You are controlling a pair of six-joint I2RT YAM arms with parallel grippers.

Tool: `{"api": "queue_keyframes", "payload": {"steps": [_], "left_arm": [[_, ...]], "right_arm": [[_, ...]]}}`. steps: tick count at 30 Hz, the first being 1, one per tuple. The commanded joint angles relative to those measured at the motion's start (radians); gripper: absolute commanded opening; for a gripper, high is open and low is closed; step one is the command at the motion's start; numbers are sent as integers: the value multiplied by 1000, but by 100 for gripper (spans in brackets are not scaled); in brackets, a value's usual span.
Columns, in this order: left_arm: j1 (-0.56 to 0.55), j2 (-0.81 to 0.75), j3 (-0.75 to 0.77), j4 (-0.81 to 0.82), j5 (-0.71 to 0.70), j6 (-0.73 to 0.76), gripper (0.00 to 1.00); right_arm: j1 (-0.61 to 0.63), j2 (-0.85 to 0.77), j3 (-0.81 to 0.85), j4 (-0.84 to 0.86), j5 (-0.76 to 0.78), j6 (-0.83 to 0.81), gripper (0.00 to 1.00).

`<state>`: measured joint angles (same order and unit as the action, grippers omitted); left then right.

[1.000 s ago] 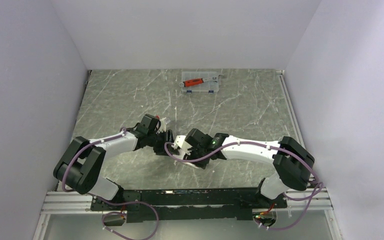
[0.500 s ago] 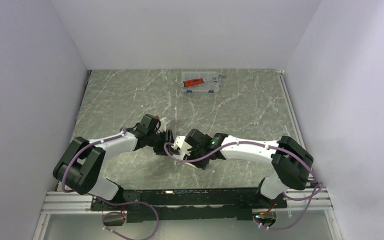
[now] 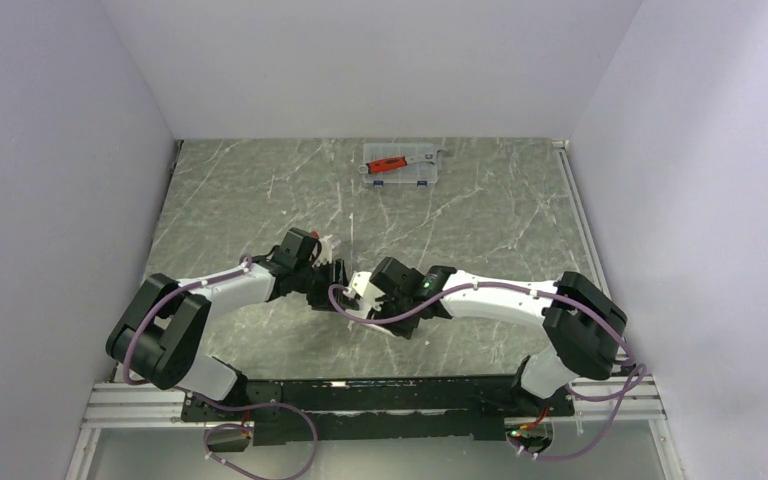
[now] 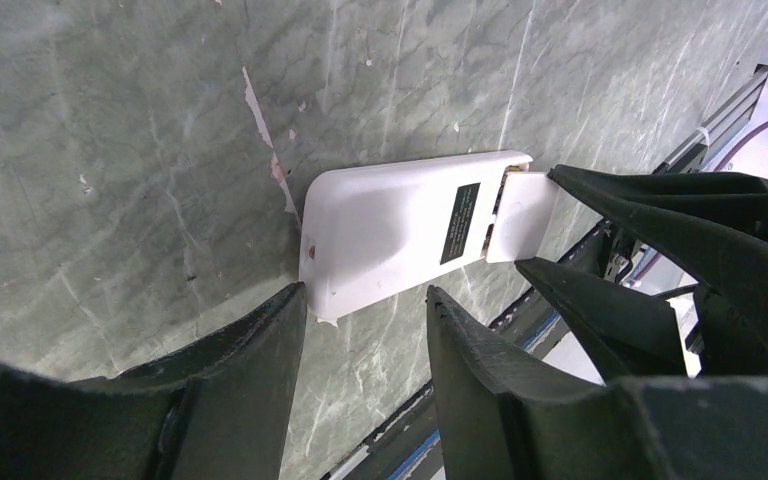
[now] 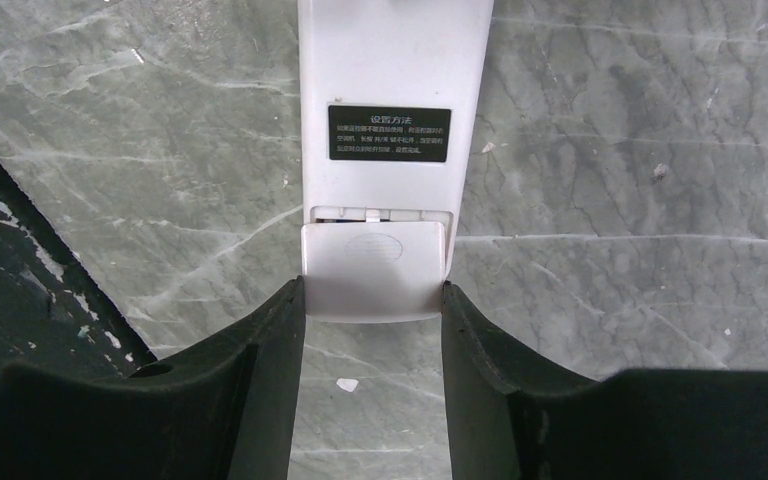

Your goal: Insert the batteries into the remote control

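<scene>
The remote control [image 4: 390,235] is beside part-open left pincer [image 4: 363,291], right pincer [image 5: 374,285] grasping cover [image 5: 374,260]; case [image 3: 412,179] holds tool [image 3: 390,163].

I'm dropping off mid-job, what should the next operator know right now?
Left gripper: part open at one end of the white rectangular remote control, labelled back up.
Right gripper: shut on the white sliding battery cover at its other end.
Done: cover partly slid out, a gap shows at its seam.
Left: pull the cover off, load the batteries; none show in any view.
</scene>
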<state>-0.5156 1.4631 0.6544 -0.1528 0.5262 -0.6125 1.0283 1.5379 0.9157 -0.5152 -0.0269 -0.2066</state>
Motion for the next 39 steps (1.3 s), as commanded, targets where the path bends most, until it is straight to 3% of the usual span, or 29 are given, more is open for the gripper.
{"api": "queue_keyframes", "payload": {"steps": [1,39], "left_arm": [[2,-23,-8,39,26,4,53],[1,8,10,38,42,19,53]], "right_arm": [[-11,-1,33,-10,9,-4,21],[-36,64,99,-16,-12,-33,22]]}}
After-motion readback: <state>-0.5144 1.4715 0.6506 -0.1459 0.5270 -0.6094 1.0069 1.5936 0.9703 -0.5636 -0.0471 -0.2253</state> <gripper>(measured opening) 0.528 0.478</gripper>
